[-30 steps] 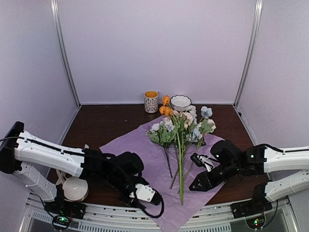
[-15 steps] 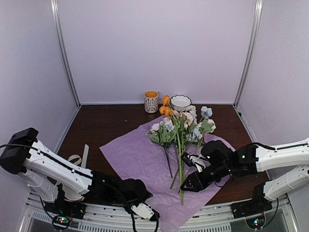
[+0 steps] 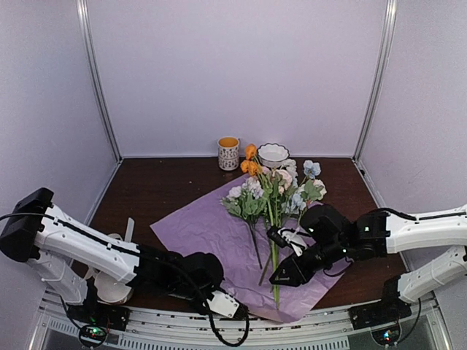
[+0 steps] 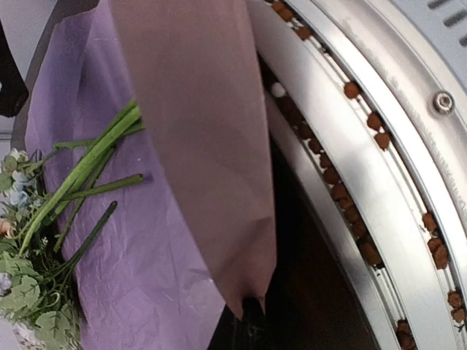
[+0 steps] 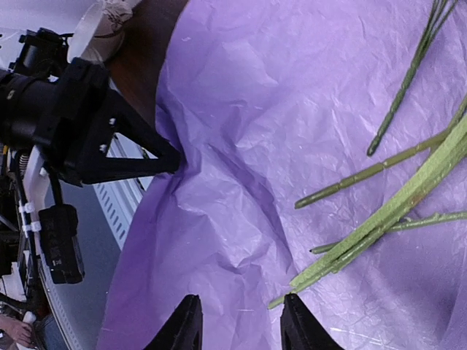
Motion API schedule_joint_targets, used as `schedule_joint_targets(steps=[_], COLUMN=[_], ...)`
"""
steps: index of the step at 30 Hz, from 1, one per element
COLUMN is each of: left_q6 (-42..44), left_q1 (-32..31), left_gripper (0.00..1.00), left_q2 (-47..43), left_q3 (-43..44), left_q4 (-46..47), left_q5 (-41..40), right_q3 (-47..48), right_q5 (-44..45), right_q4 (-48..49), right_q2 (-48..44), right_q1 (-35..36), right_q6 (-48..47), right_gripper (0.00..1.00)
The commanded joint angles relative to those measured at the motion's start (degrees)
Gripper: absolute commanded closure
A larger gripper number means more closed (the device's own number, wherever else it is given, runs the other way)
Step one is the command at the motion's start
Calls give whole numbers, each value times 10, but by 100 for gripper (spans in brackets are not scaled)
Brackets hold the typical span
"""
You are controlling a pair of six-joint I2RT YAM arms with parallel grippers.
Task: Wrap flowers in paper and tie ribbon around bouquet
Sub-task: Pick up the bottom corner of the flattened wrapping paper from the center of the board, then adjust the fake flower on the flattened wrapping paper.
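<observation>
1. Near corner of the paper [image 3: 204, 230], hanging lower before, is being lifted, pink underside showing.
2. Mug [image 3: 228, 153] and scalloped bowl [image 3: 273, 154] are standing at the far edge; contents cannot be told.
3. Left gripper [image 5: 174, 159] is pinching that corner, jaws closed; right gripper [image 5: 241, 324] is hovering partly open above the stem ends, holding nothing.
4. Flowers [image 3: 273, 189] are lying mid-paper, blooms far.

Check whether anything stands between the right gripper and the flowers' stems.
Nothing visible does. The right gripper hangs open above the stem ends of the flowers. The left gripper pinches the paper's edge, off to one side.
</observation>
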Motion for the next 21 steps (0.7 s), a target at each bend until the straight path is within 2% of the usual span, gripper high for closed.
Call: schedule_joint_targets(steps=[1, 6, 10, 13, 18, 21], left_q6=[-87, -132, -156, -158, -173, -186], left_q1=[59, 104, 135, 150, 155, 161], left_gripper=[100, 100, 100, 100, 100, 100], left_q2=[-23, -20, -16, -16, -15, -14], left_q3=[39, 41, 35, 34, 23, 16], left_q4=[-38, -48, -49, -48, -40, -32], left_q5=[141, 218, 254, 279, 286, 284], right_q3=[47, 61, 47, 31, 32, 42], right_q5=[-16, -43, -80, -51, -3, 72], right_q4=[-40, -43, 5, -1, -34, -77], right_q2=[-57, -92, -111, -96, -7, 27], right_q1=[0, 0, 1, 0, -8, -22], right_q6=[-62, -72, -44, -35, -6, 27], right_gripper=[62, 63, 63, 63, 63, 63])
